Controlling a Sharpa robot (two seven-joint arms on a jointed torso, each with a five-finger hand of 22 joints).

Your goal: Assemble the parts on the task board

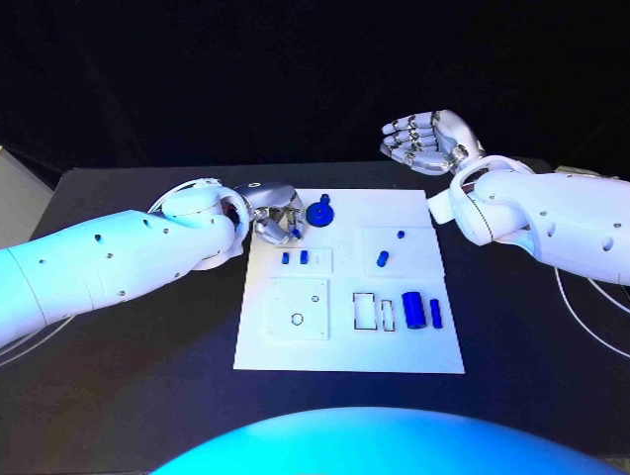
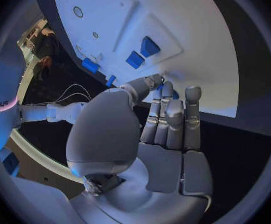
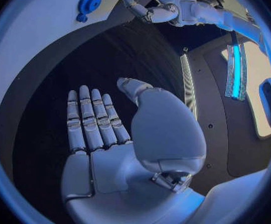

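On the task board (image 1: pixel 350 356), the round blue part (image 1: pixel 323 212) sits at three o'clock just beside the left hand (image 1: pixel 272 220), fingers together on a small blue part; six other blue parts (image 1: pixel 413 310) lie nearer; the right hand (image 1: pixel 429 139) hovers spread, empty.

Matt white task board (image 1: pixel 401 351), matt black table (image 1: pixel 130 396)

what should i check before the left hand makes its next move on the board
1. Left hand at the task board, near its far left corner: ok.
2. Left hand holding a part: likely; fingertips sit at something blue.
3. Right hand clear of the board, raised past its far right corner, holding nothing: ok.
4. Round blue part lies on the board beside the left hand: ok.
5. Two tall blue parts at the near right, apart from both hands: ok.
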